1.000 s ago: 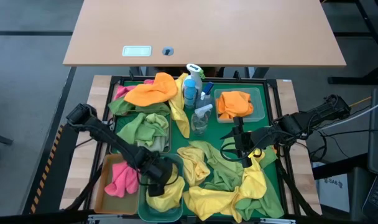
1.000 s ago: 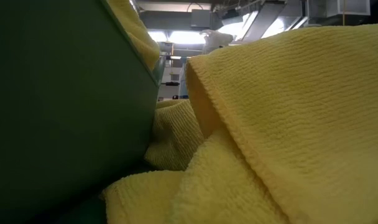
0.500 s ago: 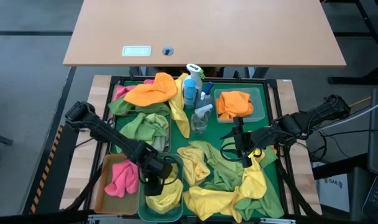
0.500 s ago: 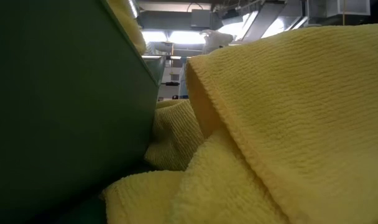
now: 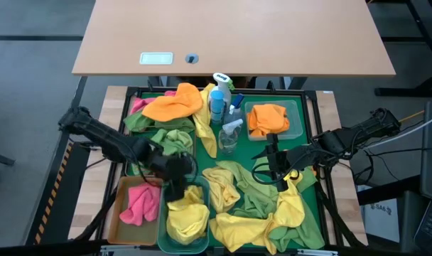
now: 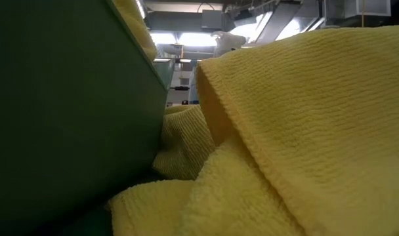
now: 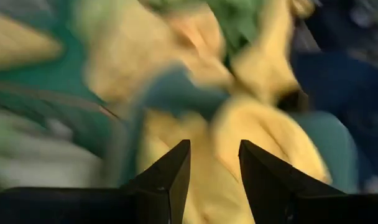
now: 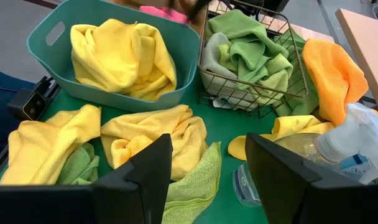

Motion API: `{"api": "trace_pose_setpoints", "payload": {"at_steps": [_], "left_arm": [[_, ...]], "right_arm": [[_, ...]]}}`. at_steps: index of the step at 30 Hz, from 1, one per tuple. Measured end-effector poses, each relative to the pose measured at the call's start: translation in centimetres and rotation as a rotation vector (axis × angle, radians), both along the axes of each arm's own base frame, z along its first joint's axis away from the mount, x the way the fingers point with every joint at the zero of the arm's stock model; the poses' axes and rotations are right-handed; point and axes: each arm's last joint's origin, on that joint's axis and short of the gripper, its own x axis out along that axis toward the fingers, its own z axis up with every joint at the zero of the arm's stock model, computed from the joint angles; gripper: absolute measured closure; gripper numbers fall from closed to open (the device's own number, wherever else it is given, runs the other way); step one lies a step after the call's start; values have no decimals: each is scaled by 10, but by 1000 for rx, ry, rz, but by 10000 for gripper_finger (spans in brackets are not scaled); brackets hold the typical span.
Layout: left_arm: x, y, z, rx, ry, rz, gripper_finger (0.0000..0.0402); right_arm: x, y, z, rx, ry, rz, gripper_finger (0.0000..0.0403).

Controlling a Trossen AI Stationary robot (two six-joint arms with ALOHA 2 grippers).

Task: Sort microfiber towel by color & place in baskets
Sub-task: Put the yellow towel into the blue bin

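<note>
Left gripper (image 5: pixel 175 186) is seen with its fingers parted and nothing between them, just above the rim of the teal plastic basket (image 8: pixel 176 37) — a crumpled yellow microfiber towel (image 5: pixel 185 217) lies inside, judged freshly sorted by colour. Green towels (image 8: pixel 245 53) are held by the wire-mesh basket (image 8: pixel 221 98), pink ones (image 5: pixel 138 204) by the amber-tan plastic bin (image 5: pixel 119 186), orange (image 5: pixel 267 118) by the clear bin (image 5: pixel 295 121). Right gripper (image 5: pixel 276 171) is held open over the loose yellow-and-green pile (image 5: pixel 255 203) — apparently waiting.
</note>
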Motion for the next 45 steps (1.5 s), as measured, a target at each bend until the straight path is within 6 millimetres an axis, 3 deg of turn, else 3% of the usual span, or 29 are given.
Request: {"api": "trace_pose_setpoints", "payload": {"at_steps": [8, 20, 35, 45], "left_arm": [[14, 49, 12, 367, -163, 76, 271], [45, 125, -11, 510, -80, 140, 271], [79, 138, -72, 624, 120, -54, 271], [89, 142, -101, 698, 233, -43, 271]], "right_arm": [[0, 0, 0, 0, 0, 0, 200], [0, 0, 0, -1, 2, 0, 200], [-1, 0, -1, -7, 14, 0, 200], [-1, 0, -1, -7, 14, 0, 200]]}}
